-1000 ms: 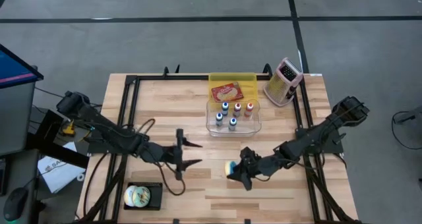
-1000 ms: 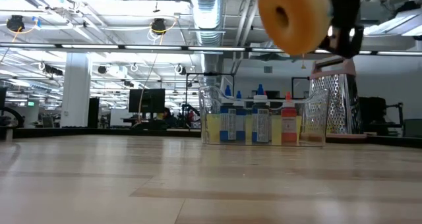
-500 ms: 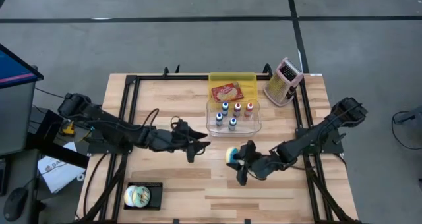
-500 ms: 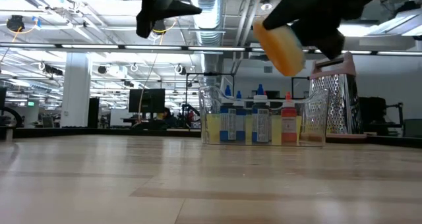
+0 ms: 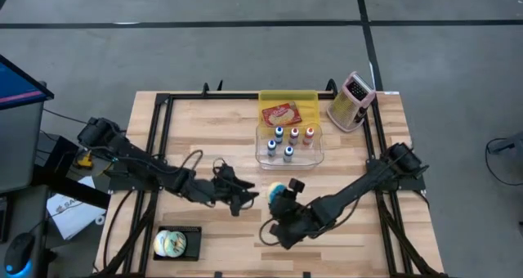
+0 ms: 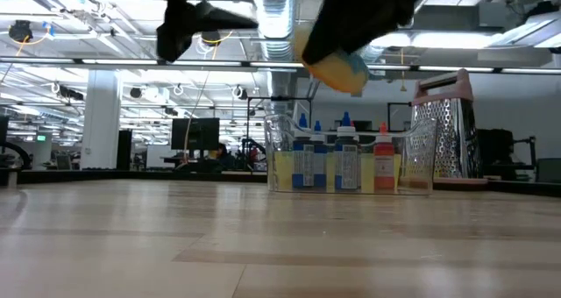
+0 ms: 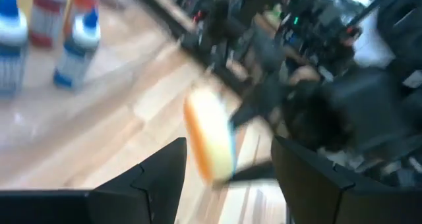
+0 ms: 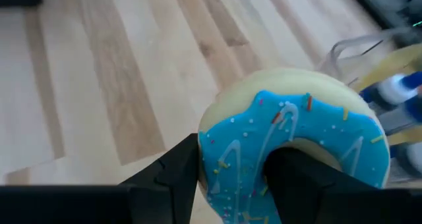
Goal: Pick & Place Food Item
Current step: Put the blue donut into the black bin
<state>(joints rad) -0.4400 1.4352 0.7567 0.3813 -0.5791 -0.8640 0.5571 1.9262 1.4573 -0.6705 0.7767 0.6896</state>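
Doughnut [image 5: 280,190] with blue icing, one, sits clamped in my right gripper [image 5: 283,198] at lower centre; left gripper [image 5: 245,198] is part open beside it. I count five bottles in one bin [image 5: 315,155], wooden table [image 5: 343,237].

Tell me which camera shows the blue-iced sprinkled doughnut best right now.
The right wrist view: the blue-iced sprinkled doughnut fills it, right gripper fingers clamping it. The high view shows it small, the low view its yellow underside, the left wrist view a blurred edge.
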